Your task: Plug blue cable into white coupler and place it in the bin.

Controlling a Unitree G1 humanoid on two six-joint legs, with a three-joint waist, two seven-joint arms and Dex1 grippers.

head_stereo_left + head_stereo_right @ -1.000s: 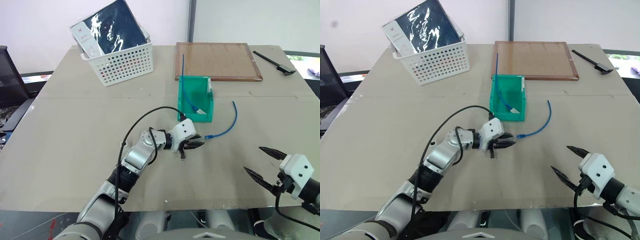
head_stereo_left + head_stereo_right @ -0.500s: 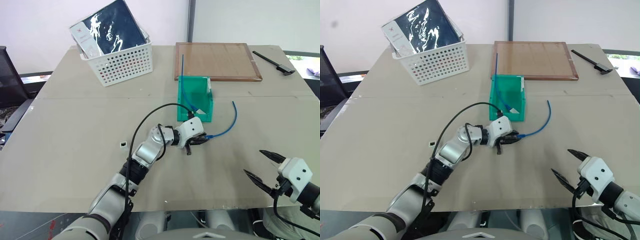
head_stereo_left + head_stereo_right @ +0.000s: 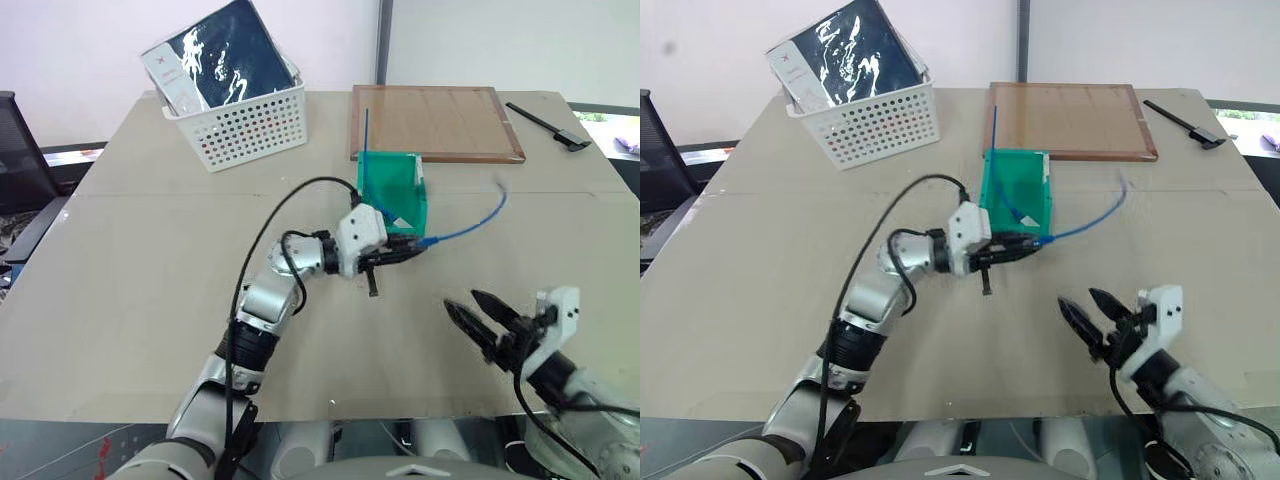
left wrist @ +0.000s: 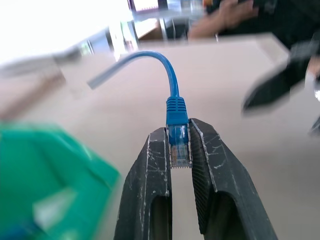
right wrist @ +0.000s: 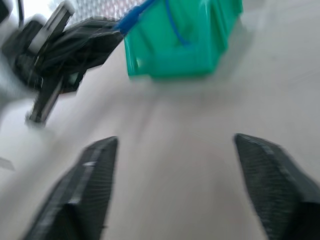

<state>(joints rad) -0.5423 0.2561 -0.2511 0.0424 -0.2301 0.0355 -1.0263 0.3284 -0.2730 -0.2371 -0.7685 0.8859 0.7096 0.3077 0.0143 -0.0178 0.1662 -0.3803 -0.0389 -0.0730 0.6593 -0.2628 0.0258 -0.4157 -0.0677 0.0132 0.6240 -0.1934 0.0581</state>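
The left gripper [image 4: 179,150] was raised above the desk [image 3: 140,290], just in front of the bin [image 3: 392,196], with its jaws closed on the clear plug at the end of the blue cable [image 3: 468,228]. In the left wrist view, the plug sat clamped between the two black fingers [image 4: 152,170], with the blue strain-relief boot protruding just beyond the fingertips. From the plug, the cable ran away from the jaws in a shallow arc, lifted clear of the desk, toward its free end to the right of the bin. The bin stood on the desk near the front edge of a wooden board [image 3: 436,122]. Inside the bin, a second, straighter blue cable [image 3: 366,165] leaned against the rear wall and projected above the rim, and a small white object lay at the bottom of the bin; whether it was the white coupler could not be determined. The right gripper [image 3: 478,318] was positioned near the front edge of the desk, well apart from the bin, with its jaws spread apart and nothing between them. A white perforated basket [image 3: 240,120] holding a dark packaged item stood at the far left of the desk.
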